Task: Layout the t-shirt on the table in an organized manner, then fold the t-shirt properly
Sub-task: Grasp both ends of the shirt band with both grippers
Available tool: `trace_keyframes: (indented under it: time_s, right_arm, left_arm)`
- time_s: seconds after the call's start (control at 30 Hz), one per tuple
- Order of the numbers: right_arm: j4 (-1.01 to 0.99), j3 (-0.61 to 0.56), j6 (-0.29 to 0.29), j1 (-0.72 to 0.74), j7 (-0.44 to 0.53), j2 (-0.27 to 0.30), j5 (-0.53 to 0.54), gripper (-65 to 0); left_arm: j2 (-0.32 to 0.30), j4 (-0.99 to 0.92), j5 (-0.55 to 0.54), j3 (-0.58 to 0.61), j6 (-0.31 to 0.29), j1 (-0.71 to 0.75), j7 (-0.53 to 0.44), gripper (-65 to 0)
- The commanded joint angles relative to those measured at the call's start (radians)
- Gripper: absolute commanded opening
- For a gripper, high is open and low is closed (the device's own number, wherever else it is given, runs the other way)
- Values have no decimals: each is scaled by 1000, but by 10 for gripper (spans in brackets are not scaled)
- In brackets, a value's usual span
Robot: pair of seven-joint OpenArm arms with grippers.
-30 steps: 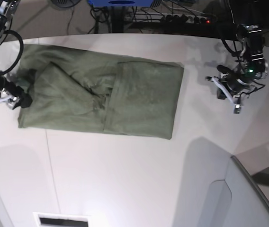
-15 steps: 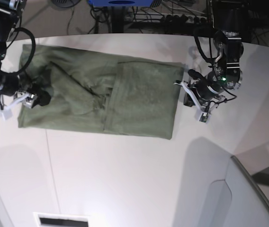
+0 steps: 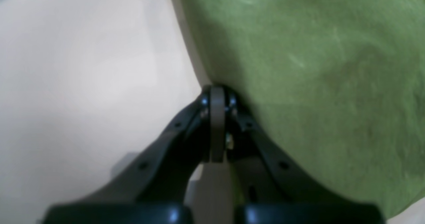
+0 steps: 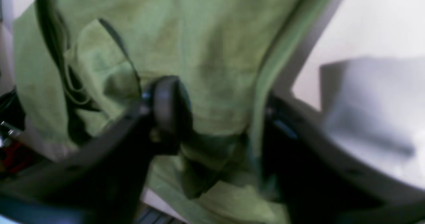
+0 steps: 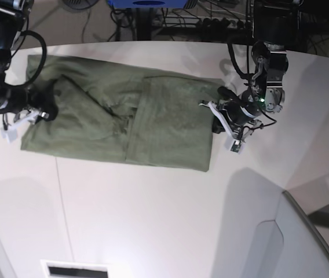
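Observation:
The olive-green t-shirt (image 5: 153,119) lies partly folded across the far half of the white table (image 5: 153,220). My left gripper (image 5: 215,123) is shut, and its tips (image 3: 217,97) touch the t-shirt (image 3: 315,84) at its right edge; no cloth shows between them. My right gripper (image 5: 41,111) is over the shirt's left end. In the right wrist view its fingers (image 4: 169,104) stand apart astride a bunched fold of the t-shirt (image 4: 206,51), so my right gripper (image 4: 219,117) is open, with a hem running down past the other finger.
A grey translucent panel (image 5: 303,243) stands at the near right corner. Cables and a power strip (image 5: 211,23) lie beyond the table's curved far edge. A white slotted piece (image 5: 75,269) sits at the near edge. Bare table (image 3: 83,67) lies beside the left gripper.
The left arm came in from the right to the shirt's right edge. The right gripper moved onto the shirt's left end and its jaws narrowed around the cloth.

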Motion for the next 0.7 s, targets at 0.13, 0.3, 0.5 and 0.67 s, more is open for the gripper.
trace_keyframes:
  time_s: [0.13, 0.3, 0.5, 0.67]
  right_arm:
    - [9, -2, 3, 34, -4, 14, 2, -642]
    - [49, -5, -42, 48, -10, 30, 1, -644]
    - [259, -65, -233, 13, -53, 32, 1, -644]
    - [392, -160, -388, 11, -116, 27, 7, -644]
  left_arm:
    - [0, 5, 11, 5, 0, -2, 27, -650]
    - [56, 2, 13, 7, 0, -2, 27, -650]
    - [93, -1, 13, 70, 0, -25, 27, -650]
    - [99, 1, 11, 171, 0, -52, 27, -650]
